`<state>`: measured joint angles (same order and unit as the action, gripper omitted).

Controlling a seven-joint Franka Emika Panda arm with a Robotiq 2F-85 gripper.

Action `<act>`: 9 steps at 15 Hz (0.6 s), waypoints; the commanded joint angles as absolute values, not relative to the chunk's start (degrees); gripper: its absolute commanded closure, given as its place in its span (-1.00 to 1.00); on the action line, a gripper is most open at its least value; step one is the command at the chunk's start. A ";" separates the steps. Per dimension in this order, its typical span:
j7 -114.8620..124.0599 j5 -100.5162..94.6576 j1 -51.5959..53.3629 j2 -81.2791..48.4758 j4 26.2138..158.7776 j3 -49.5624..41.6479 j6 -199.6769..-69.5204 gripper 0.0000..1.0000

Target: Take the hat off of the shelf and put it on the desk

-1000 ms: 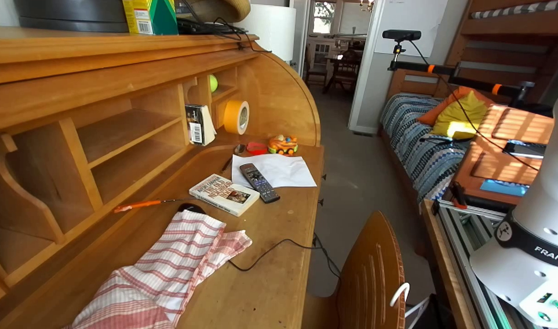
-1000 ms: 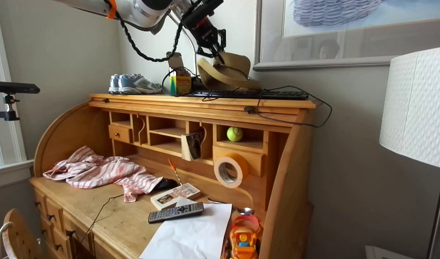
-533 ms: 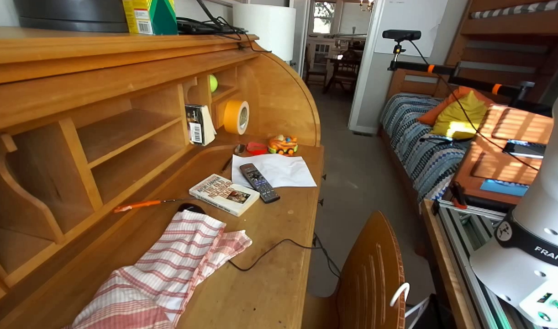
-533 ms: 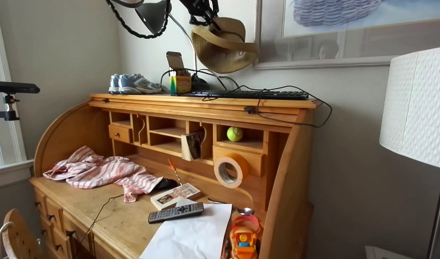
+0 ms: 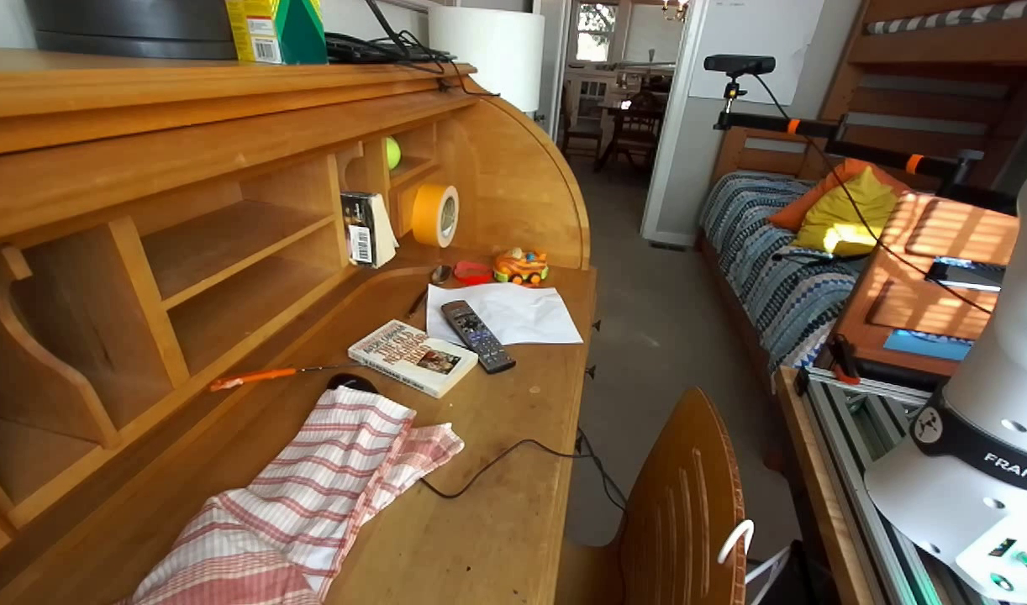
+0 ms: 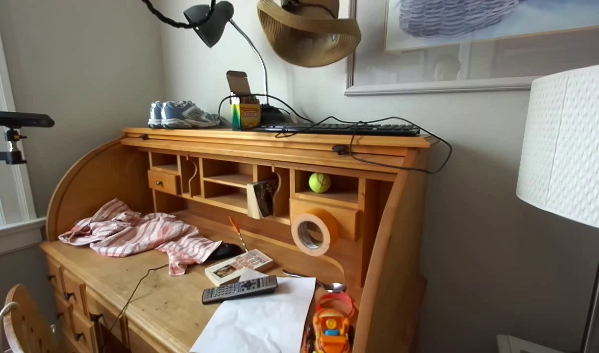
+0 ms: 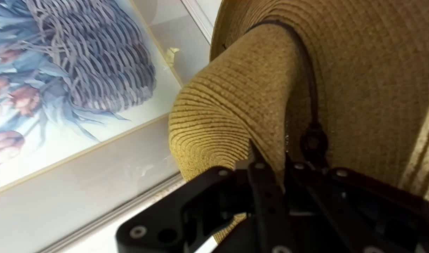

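- The black two-fingered metal gripper (image 7: 272,161) I'm running sits at the bottom centre of the wrist view, clamped on a fold of straw.
- That fold belongs to the tan woven straw hat (image 7: 232,80), wide-brimmed and curling, which takes up the upper right of the wrist view; a dark cord (image 7: 313,98) runs down it just beside my pinch.
- In an exterior view I see the hat hanging in the air at the top centre of the frame, its crown cut by the upper edge.
- Below and well apart from it runs the long, flat, honey-coloured wooden shelf (image 6: 191,135); I cannot tell whether the hat hangs straight over it or forward of it.
- On the shelf, left to right, I have blue-and-white sneakers (image 6: 187,117), a yellow-and-green cardboard crayon box (image 6: 245,116) and a black keyboard (image 6: 373,129).
- Lower in the frame, the large honey-coloured wooden desk (image 6: 177,299) bears a crumpled red-and-white striped cloth (image 6: 142,238) at left, then a pale paperback (image 6: 239,267), a grey remote (image 6: 239,289), a white paper sheet (image 6: 265,318) and an orange toy car (image 6: 330,326) at the bottom.
- A white textured lampshade (image 6: 569,147) stands at the far right.
- In an exterior view, my white robot base (image 5: 925,496) occupies the lower right.
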<state>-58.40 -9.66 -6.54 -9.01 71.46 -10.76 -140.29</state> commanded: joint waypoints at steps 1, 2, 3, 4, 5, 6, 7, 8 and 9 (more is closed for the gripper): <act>-51.55 -15.39 -5.93 -0.52 81.43 -12.48 -144.81 0.96; -50.30 -16.74 -6.00 1.40 83.51 -12.66 -144.75 0.96; -49.14 -18.18 -6.13 3.17 85.69 -12.75 -144.59 0.96; -47.96 -19.70 -6.27 5.14 87.79 -12.70 -144.00 0.96; -47.62 -20.74 -6.45 7.52 90.63 -12.51 -143.32 0.96; -47.25 -21.89 -6.63 10.06 93.44 -12.22 -142.58 0.96; -47.17 -22.89 -6.70 12.66 96.47 -11.85 -141.42 0.96; -47.09 -23.73 -6.83 14.80 99.25 -11.54 -140.26 0.96; -46.60 -25.10 -7.03 17.42 102.38 -11.00 -138.57 0.96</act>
<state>-48.73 -20.92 -6.76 8.19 91.17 -12.40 -141.58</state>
